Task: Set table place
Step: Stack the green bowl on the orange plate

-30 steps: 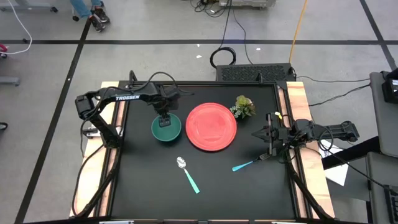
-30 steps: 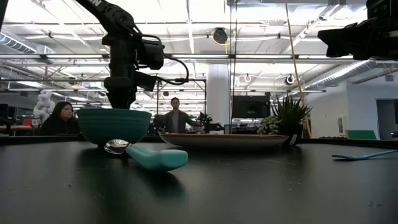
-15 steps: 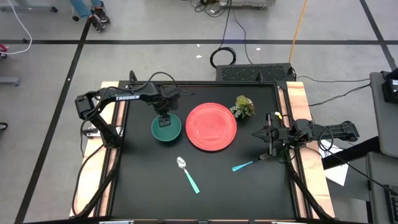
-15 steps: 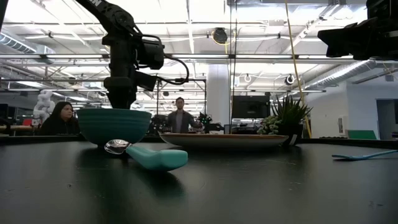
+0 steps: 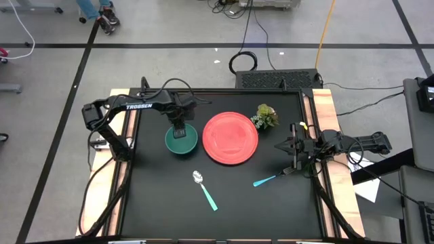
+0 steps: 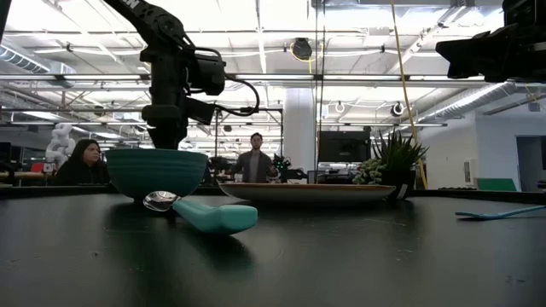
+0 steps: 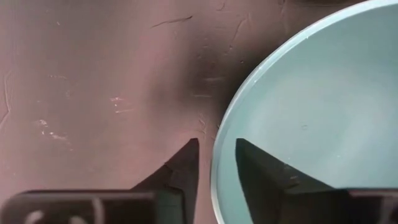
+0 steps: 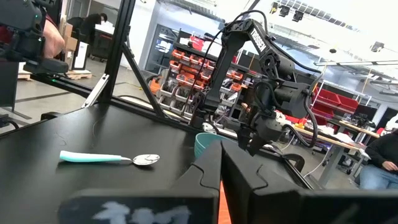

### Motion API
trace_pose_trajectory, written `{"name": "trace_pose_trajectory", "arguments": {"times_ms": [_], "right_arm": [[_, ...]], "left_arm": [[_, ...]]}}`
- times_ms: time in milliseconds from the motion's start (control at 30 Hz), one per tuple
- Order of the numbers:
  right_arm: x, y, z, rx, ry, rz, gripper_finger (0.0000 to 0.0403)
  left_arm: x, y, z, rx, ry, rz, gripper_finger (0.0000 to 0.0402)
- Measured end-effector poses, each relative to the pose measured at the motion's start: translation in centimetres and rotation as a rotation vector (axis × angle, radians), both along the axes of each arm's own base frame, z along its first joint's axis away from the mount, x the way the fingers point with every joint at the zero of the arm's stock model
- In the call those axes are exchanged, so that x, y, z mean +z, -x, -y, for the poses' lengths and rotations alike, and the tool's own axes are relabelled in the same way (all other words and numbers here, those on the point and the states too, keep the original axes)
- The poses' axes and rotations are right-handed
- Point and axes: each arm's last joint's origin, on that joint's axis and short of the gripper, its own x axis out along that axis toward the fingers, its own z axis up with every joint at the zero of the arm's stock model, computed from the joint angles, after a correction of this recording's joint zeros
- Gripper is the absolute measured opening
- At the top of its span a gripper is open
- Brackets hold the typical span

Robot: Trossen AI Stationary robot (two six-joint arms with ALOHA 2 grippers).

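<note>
A teal bowl [image 5: 182, 140] stands on the black table [image 5: 156, 203], left of the flat red plate [image 5: 230, 137]. My left gripper [image 5: 179, 130] points straight down at the bowl's far rim. In the left wrist view its fingers [image 7: 216, 146] stand astride the rim [image 7: 216, 163], one inside the bowl and one outside. They are open by a narrow gap, and a sliver of space shows on each side of the rim. My right gripper [image 5: 279, 145] waits shut at the table's right edge, level, with nothing in it [image 8: 221, 177].
A teal-handled spoon [image 5: 203, 188] lies near the table's middle, nearer than the bowl. A teal-handled fork [image 5: 271, 179] lies at the near right. A small potted plant [image 5: 266, 116] stands just right of the plate's far side. People show in the room behind the table.
</note>
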Motion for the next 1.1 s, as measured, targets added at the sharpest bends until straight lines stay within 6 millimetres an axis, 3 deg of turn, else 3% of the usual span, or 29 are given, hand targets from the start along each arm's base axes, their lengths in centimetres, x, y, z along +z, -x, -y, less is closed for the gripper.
{"name": "trace_pose_trajectory", "arguments": {"times_ms": [300, 1100], "right_arm": [[0.0, 0.0, 0.0, 0.0, 0.0, 0.0, 0.0], [0.0, 0.0, 0.0, 0.0, 0.0, 0.0, 0.0]], "left_arm": [[0.05, 0.03, 0.05, -0.006, 0.01, 0.003, 0.0012], [0.04, -0.08, 0.16, -0.038, 0.047, 0.028, 0.0006]]}}
